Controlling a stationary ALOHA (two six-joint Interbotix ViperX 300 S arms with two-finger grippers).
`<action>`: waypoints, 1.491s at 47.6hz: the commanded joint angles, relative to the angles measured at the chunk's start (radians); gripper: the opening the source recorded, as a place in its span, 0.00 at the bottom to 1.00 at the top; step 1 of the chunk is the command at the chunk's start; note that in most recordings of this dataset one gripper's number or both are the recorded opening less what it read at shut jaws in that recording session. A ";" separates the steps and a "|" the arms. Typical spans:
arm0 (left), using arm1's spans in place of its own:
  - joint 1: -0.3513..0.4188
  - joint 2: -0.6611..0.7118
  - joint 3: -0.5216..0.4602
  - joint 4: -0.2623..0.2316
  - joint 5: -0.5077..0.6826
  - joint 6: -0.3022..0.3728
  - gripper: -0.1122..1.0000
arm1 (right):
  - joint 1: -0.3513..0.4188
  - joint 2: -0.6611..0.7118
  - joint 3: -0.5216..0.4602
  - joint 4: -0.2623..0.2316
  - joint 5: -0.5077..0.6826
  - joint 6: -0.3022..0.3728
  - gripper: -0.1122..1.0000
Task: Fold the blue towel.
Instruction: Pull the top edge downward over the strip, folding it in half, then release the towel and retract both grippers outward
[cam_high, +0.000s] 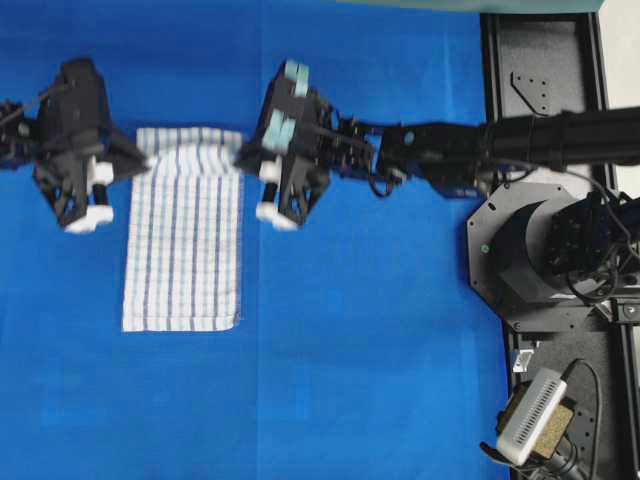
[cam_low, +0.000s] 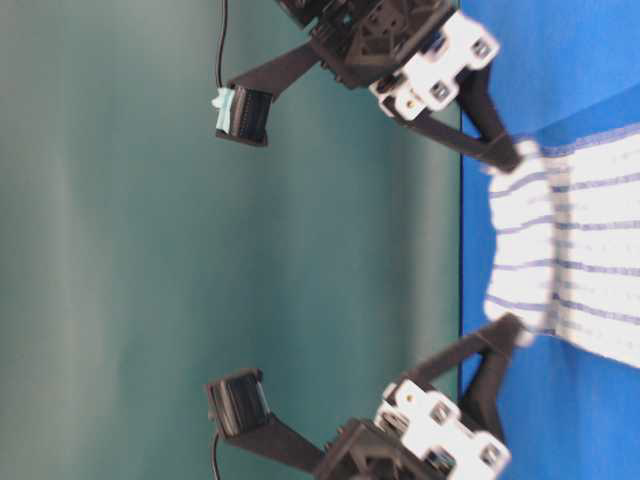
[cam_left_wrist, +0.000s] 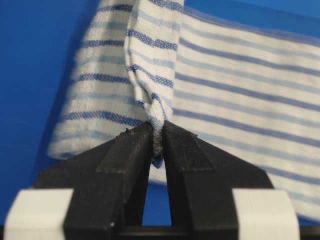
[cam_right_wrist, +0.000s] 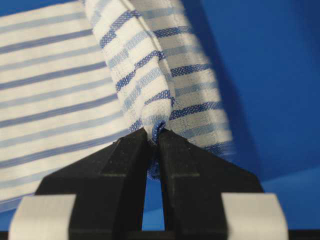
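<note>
On the blue table covering (cam_high: 350, 340), toward ten o'clock in the overhead view, the blue towel (cam_high: 183, 250) lies as a long white strip with thin dark- and light-blue stripes, its length running from twelve to six o'clock. Its lower end lies flat, with a square edge at six o'clock, while its upper end is lifted at both corners. At nine o'clock of that upper end, the left gripper (cam_high: 148, 160) is clenched on the towel's corner; the left wrist view shows the two black fingers (cam_left_wrist: 127, 160) pressed together with a twisted pinch of striped cloth (cam_left_wrist: 155, 100) caught between them and rising toward twelve o'clock. At three o'clock of the same end, the right gripper (cam_high: 240, 155) is likewise clamped on the opposite corner; in the right wrist view its fingers (cam_right_wrist: 125, 165) meet around a rolled bunch of the fabric (cam_right_wrist: 145, 85), with a frayed blue edge poking out below the pinch. From table level, both grippers (cam_low: 515, 150) (cam_low: 510, 330) hold the raised edge stretched between them, the cloth sagging slightly in the middle and falling away toward three o'clock onto the covering. Over at three o'clock in the overhead view, the right arm's black base (cam_high: 540, 240) sits on a dark mounting plate (cam_high: 545, 60) beside the covering.
</note>
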 joint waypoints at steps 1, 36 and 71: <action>-0.052 -0.031 0.003 -0.003 -0.006 -0.028 0.16 | 0.055 -0.028 -0.003 0.037 -0.008 0.003 0.26; -0.305 -0.011 -0.008 -0.006 -0.006 -0.161 0.16 | 0.290 -0.015 0.002 0.175 -0.009 0.003 0.26; -0.336 0.031 -0.011 -0.006 -0.006 -0.160 0.16 | 0.330 0.032 -0.006 0.215 -0.026 0.003 0.26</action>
